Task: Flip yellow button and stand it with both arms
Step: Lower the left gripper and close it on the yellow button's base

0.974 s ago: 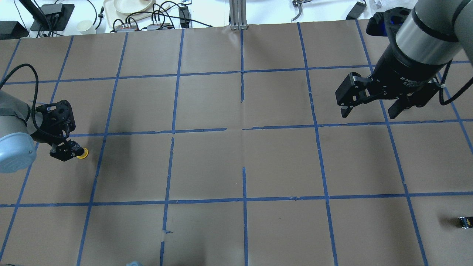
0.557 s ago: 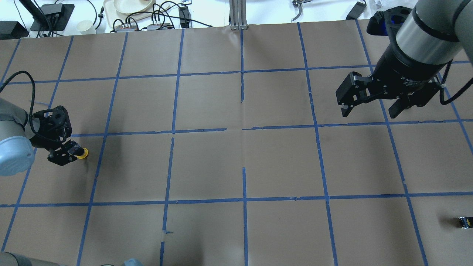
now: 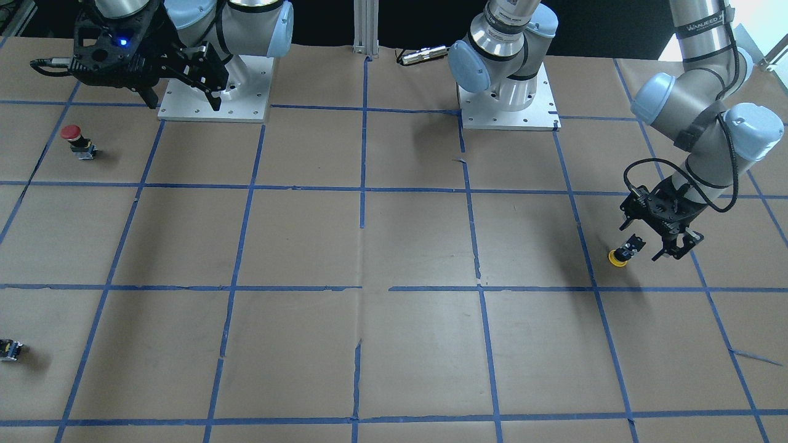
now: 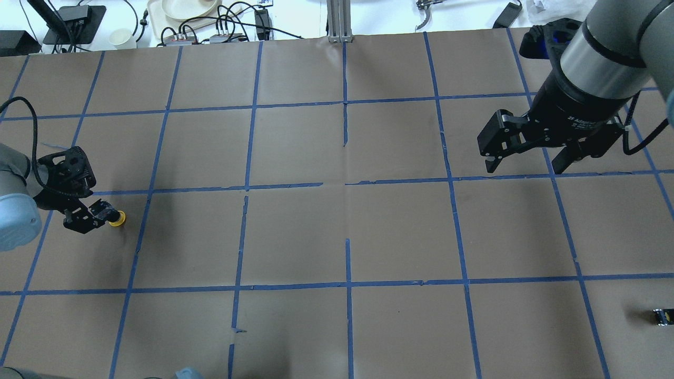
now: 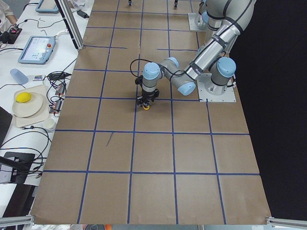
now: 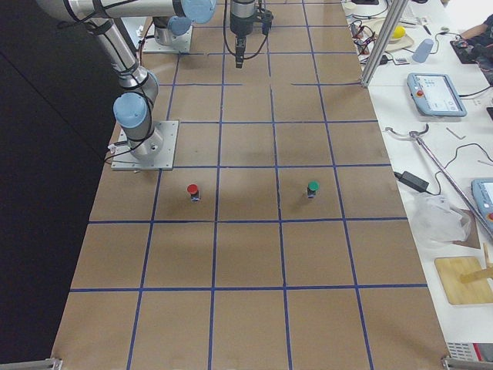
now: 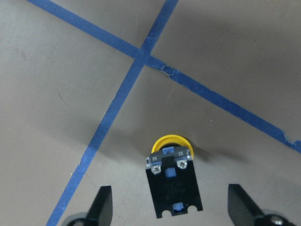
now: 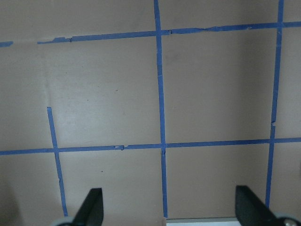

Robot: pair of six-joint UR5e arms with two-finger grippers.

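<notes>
The yellow button (image 4: 117, 218) stands upside down on the brown paper at the table's left, its yellow cap pointing down. The left wrist view shows its black body (image 7: 173, 188) between the two fingertips (image 7: 101, 207), which stand wide apart and touch nothing. It also shows in the front view (image 3: 617, 258) and the left side view (image 5: 146, 106). My left gripper (image 3: 655, 249) is open, low over the table. My right gripper (image 4: 526, 164) is open and empty, held high over the far right squares, and shows in the front view (image 3: 183, 101).
A red-capped button (image 3: 72, 135) stands near the right arm's base plate (image 3: 246, 104). A green-capped button (image 6: 312, 187) stands beside it. The small black part (image 4: 662, 316) at the top view's right edge is the red-capped button's body. Cables and dishes lie beyond the table's far edge.
My left gripper has drawn back a little to the left, away from the yellow button, which stays in place. The right gripper has shifted only slightly.
</notes>
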